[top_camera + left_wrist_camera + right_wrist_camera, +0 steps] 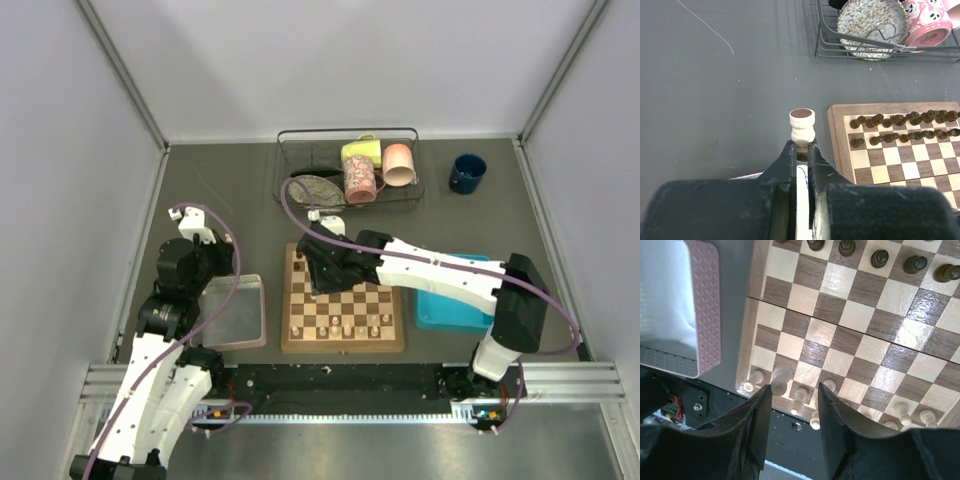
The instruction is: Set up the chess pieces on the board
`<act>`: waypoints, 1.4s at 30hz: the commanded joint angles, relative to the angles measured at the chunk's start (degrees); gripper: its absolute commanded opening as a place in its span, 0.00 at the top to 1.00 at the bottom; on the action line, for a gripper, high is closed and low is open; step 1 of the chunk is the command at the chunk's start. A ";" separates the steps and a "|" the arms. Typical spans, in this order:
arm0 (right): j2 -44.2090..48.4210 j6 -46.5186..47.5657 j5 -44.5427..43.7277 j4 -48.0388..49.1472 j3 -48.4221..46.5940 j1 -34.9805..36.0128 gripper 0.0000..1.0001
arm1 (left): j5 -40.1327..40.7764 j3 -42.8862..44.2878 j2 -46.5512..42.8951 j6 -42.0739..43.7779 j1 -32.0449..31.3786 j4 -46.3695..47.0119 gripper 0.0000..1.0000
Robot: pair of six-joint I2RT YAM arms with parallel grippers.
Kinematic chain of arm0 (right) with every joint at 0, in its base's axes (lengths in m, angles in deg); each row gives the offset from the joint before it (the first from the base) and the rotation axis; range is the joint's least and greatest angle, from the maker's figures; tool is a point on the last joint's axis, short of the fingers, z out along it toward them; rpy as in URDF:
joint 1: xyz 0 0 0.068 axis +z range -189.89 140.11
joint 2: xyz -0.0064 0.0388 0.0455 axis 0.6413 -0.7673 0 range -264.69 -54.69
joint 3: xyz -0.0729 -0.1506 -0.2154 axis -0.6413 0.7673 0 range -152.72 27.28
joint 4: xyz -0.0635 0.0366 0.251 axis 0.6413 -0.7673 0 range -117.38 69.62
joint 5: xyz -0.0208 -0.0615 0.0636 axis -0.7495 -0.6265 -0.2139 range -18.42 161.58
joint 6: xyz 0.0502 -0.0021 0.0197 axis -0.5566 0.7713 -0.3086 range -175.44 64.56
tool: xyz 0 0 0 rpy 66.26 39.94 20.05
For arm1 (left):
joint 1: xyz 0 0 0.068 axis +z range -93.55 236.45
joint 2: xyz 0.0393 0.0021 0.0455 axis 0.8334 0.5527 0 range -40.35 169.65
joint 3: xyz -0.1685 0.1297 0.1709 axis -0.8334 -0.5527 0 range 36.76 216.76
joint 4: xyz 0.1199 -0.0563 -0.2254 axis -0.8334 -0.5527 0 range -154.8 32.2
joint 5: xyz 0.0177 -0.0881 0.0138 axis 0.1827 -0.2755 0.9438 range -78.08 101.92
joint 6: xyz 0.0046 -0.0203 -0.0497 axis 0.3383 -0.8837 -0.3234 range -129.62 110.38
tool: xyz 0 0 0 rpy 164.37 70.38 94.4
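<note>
Toward the desk's left edge, the left gripper [801,150] is clenched on a single pale cream piece [802,127]. It pinches the piece's upper part, so the round brown end points away from the fingers. The piece hangs over bare desk [730,115], just left of the board's far left corner.

A clear pinkish tray [262,312] lies beside the left arm near the near edge. It sits just left of the board [290,300].

The board sits in the middle of the desk, close to the near edge. Dark pieces [900,120] fill two rows along its far side. Pale pieces [345,328] stand in a row along its near side.

The right gripper [794,390] hangs above the board's left part. Its fingers are spread apart with nothing between them. Through the gap the wrist camera shows pale pieces on the nearest squares, and one in mid-air by the fingertips.

Right of the board, a blue tray [440,312] lies partly under the right arm.

At the far edge, a wire basket [290,165] holds a speckled plate [870,25] and several mugs [361,180]. A dark blue mug [467,173] stands alone toward the far right corner.
</note>
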 commanded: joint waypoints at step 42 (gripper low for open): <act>-11.17 3.03 -0.60 -1.35 -4.31 2.22 0.60 | -0.31 0.31 -0.53 0.14 0.25 0.82 1.00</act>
